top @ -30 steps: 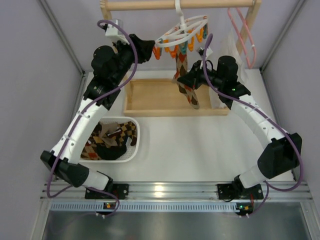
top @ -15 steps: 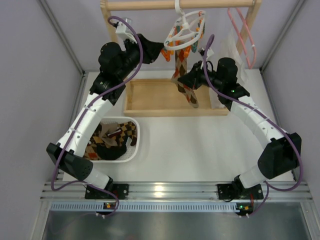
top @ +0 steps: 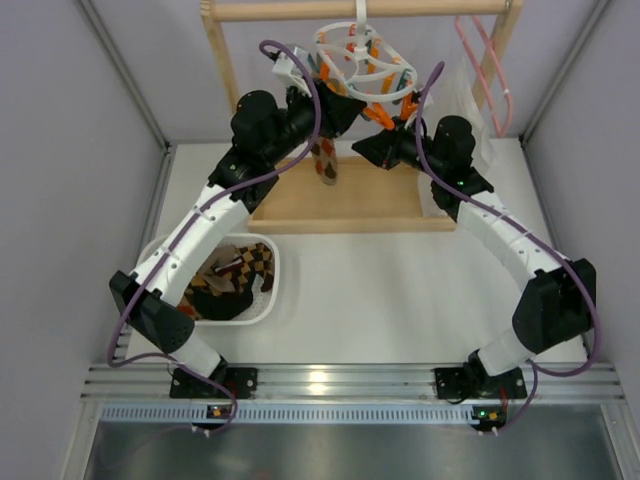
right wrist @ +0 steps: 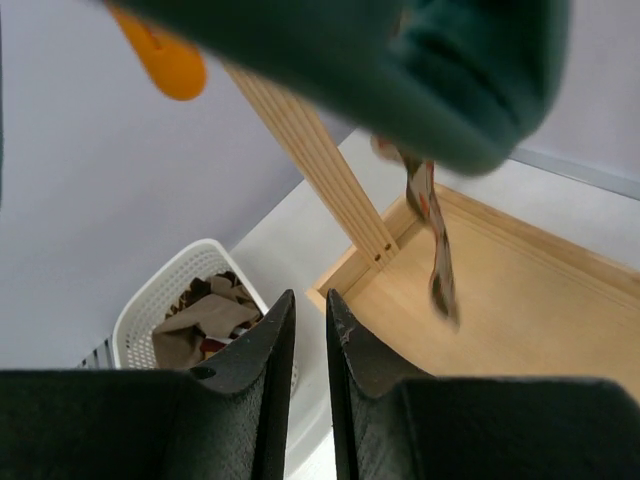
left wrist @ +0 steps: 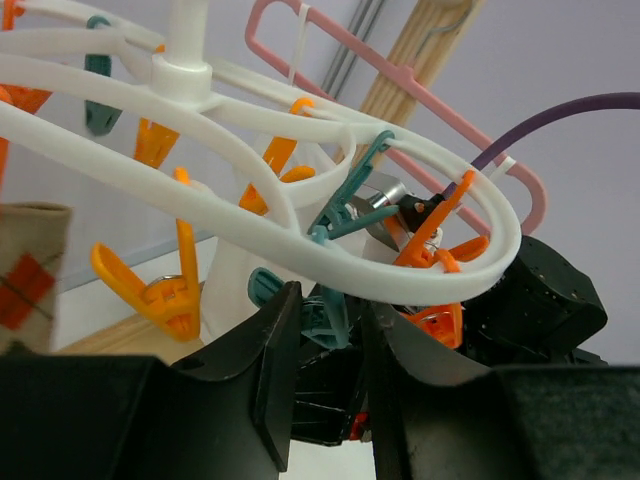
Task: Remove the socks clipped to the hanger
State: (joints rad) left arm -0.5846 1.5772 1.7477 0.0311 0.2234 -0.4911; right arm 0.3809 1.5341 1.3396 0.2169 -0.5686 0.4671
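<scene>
A wooden rail [top: 280,10] spans the tabletop's far edge. Near the left edge, a white basket [top: 273,270] holds loose socks [top: 225,285]. The hanger [left wrist: 182,70] hangs from the rail, with one sock [top: 326,162] dangling beneath. The left gripper [left wrist: 330,300] pinches a teal clothespin [left wrist: 322,318] on it. The right gripper [right wrist: 309,297], barely parted, holds nothing.

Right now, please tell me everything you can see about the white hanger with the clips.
The hanger is white plastic: oval rings joined by spokes to a centre stem, whose hook hangs on the wooden rail. From the rings dangle orange clips and teal ones. One patterned sock hangs from it above the wooden tray. The left gripper pinches a teal clip.
</scene>
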